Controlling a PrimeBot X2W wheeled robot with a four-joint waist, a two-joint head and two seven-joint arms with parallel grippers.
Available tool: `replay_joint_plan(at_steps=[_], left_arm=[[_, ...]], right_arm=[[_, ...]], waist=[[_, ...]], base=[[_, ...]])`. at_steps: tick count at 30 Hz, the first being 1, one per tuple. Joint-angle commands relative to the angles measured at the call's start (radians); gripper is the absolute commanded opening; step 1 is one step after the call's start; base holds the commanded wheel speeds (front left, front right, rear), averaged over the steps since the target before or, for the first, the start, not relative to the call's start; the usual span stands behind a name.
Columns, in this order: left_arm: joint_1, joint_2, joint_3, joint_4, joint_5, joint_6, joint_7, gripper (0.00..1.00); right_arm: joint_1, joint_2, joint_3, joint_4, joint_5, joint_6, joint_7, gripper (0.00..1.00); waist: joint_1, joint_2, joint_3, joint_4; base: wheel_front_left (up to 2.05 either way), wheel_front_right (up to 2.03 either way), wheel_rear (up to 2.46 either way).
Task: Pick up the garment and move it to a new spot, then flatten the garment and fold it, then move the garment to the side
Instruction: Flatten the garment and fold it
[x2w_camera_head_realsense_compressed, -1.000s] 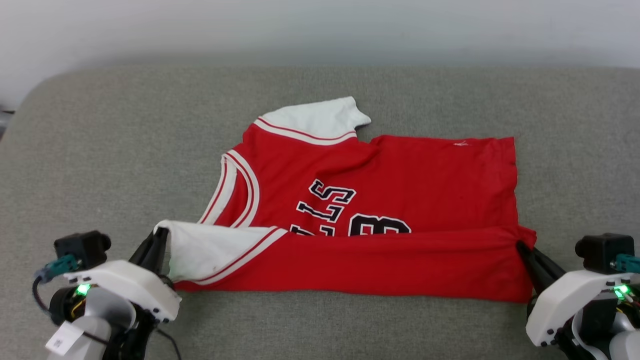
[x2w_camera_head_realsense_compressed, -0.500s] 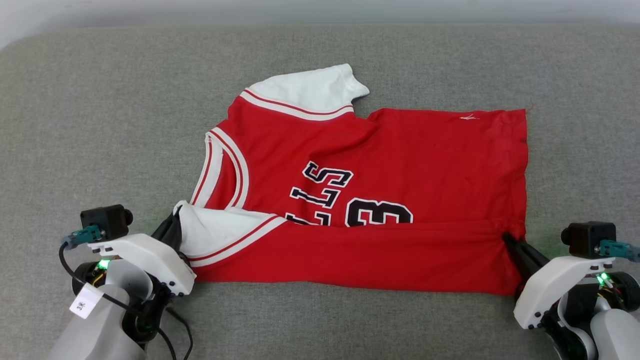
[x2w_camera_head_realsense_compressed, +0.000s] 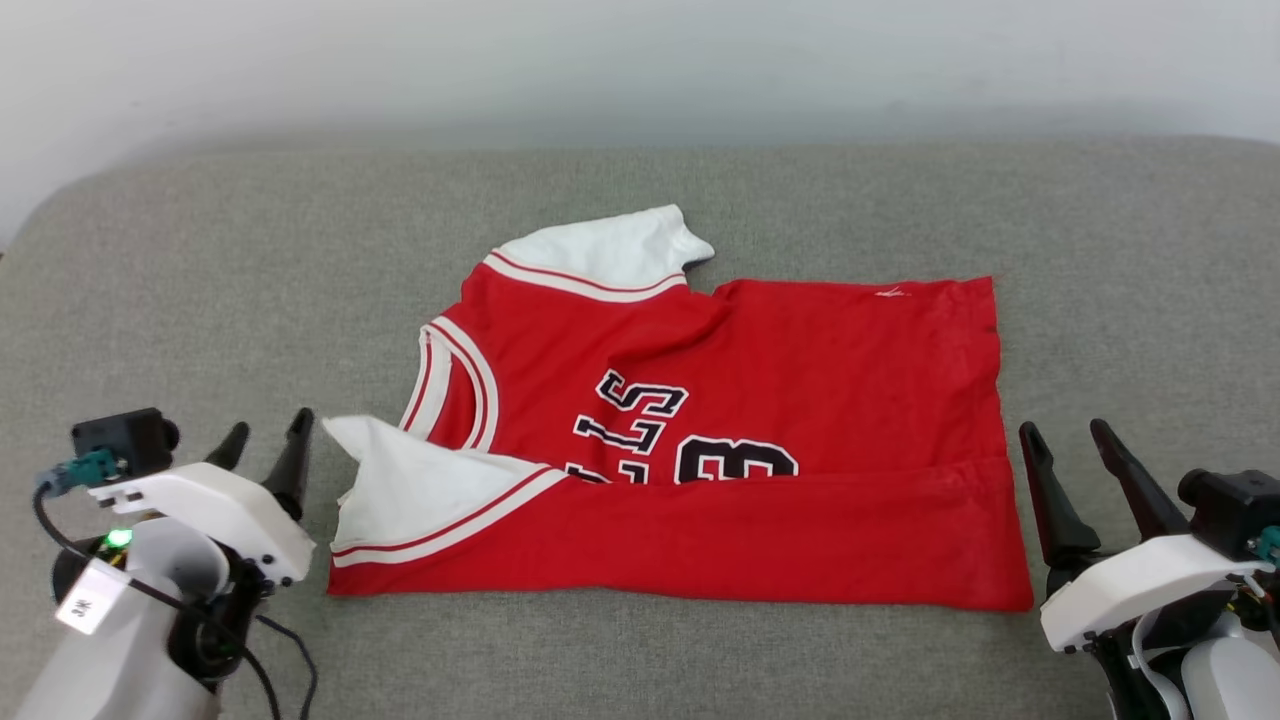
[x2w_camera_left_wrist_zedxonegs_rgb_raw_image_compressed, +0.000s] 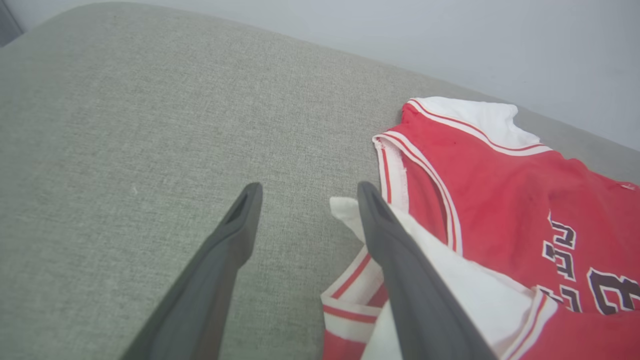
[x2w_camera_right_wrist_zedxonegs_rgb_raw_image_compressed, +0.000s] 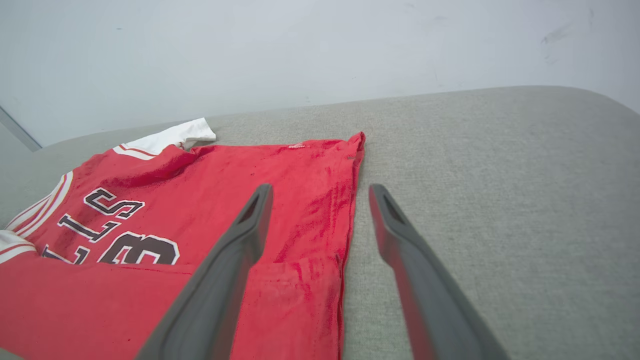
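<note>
Both grippers have let go of the red sports jersey with white sleeve panels, which lies flat on the grey fabric cushion with its near edge folded over. The left gripper, fingers spread and empty, sits just beside the jersey's white sleeve. The right gripper, likewise spread, sits just beside its hem.

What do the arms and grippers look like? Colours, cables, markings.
Both the left gripper and right gripper: two long dark grey tapered fingers on a white shell, black camera block with teal connector. Pale grey forearms. The left arm also has a green light, loose black cable and white tag.
</note>
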Motion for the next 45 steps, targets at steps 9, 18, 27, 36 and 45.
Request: replay_joint_plan(at_steps=[9, 18, 27, 36, 45], left_arm=[[0.059, 0.113, 0.022, -0.145, -0.06, 0.051, 0.22, 1.0], [0.145, 0.203, 0.008, -0.378, -0.174, 0.138, 0.557, 1.0], [0.162, 0.195, -0.028, -0.419, -0.192, 0.205, 0.664, 1.0], [0.159, 0.139, -0.099, -0.328, -0.192, 0.181, 0.699, 0.71], [0.137, 0.126, -0.107, -0.347, -0.171, 0.147, 0.649, 0.0]], right_arm=[[0.081, 0.063, -0.056, -0.123, -0.068, -0.001, 0.033, 1.0], [0.12, 0.1, -0.076, -0.197, -0.086, -0.001, 0.082, 1.0], [0.081, 0.105, -0.06, -0.215, -0.072, -0.001, 0.1, 1.0], [0.053, 0.091, -0.074, -0.189, -0.053, -0.001, 0.106, 1.0], [0.053, 0.059, -0.108, -0.171, -0.005, -0.001, 0.189, 1.0]], waist=[[0.0, 0.0, -0.057, -0.017], [0.0, 0.0, -0.043, -0.029], [0.0, 0.0, 0.038, -0.061], [0.0, 0.0, 0.082, -0.083], [0.0, 0.0, 0.057, -0.068]], base=[[0.0, 0.0, 0.0], [0.0, 0.0, 0.0], [0.0, 0.0, 0.0], [0.0, 0.0, 0.0], [0.0, 0.0, 0.0]])
